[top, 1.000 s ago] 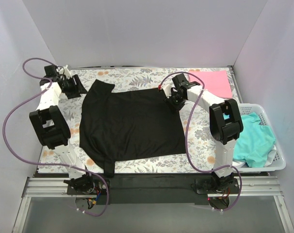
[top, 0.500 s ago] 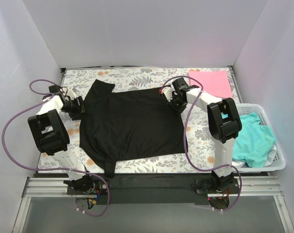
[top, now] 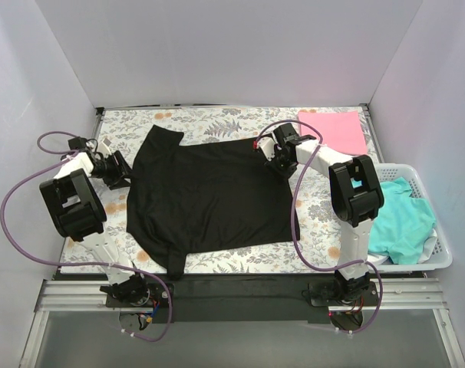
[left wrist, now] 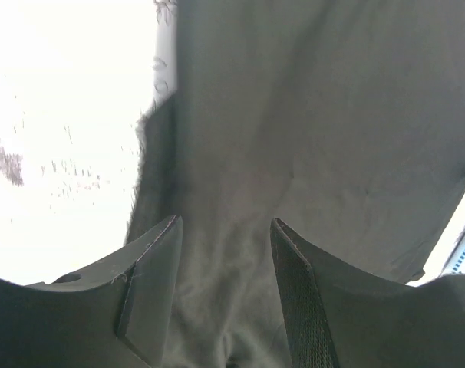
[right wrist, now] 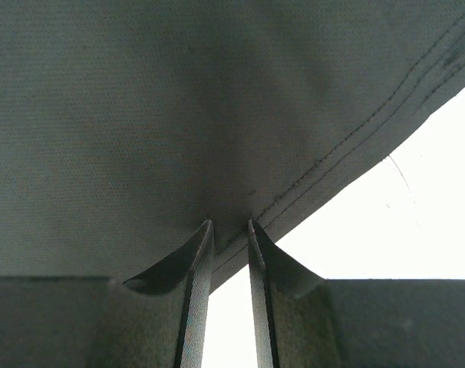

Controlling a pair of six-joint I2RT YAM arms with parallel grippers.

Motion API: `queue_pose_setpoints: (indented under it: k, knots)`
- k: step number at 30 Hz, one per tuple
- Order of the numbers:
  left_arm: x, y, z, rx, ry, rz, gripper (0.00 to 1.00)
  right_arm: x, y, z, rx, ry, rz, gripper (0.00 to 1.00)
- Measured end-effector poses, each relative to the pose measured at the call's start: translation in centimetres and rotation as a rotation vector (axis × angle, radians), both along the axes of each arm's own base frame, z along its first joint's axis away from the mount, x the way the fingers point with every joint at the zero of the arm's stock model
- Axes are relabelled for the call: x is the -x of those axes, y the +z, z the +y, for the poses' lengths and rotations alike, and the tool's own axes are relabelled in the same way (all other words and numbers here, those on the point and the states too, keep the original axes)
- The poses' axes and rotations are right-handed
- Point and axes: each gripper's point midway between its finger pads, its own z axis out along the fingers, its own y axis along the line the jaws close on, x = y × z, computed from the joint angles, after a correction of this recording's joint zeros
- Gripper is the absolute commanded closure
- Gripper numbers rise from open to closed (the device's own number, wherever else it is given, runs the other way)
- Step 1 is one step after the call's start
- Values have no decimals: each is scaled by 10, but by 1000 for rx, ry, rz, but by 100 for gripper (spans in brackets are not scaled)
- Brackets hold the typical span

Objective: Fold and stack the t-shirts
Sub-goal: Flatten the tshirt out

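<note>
The black t-shirt (top: 206, 192) lies spread flat on the floral cloth. My left gripper (top: 122, 170) is low at its left edge. In the left wrist view it (left wrist: 225, 222) is open, with black fabric (left wrist: 317, 115) lying between and ahead of its jaws. My right gripper (top: 273, 158) is at the shirt's back right corner. In the right wrist view it (right wrist: 229, 224) is closed to a narrow gap, pinching the stitched hem (right wrist: 347, 146) at its tips. The pink t-shirt (top: 336, 130) lies folded at the back right. The teal t-shirt (top: 401, 218) lies crumpled in the basket.
The white lattice basket (top: 441, 257) stands off the table's right edge. The floral table cloth (top: 317, 211) covers the table. Grey walls close in the left, back and right sides. Purple cables loop from both arms.
My left gripper has come from the table's back left corner down to the black shirt's left edge. My right gripper has shifted only slightly at the hem corner.
</note>
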Motion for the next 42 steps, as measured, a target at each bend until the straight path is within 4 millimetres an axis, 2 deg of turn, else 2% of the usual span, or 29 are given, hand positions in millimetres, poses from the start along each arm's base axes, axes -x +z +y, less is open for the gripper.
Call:
queue_pose_setpoints:
  k: [9,24,35,42]
  knots:
    - [-18,-13,2,42,21,3,52,6,0,-17,62,-10,-23,70]
    - [-38,-17,-5,85,32,-18,53,6,0,-18,67,-11,-25,70]
    - [-51,-22,-19,101,16,-19,53,6,0,-20,77,-14,-25,70]
    - [-55,-32,-15,89,47,1,53,6,0,-23,93,-19,-27,70]
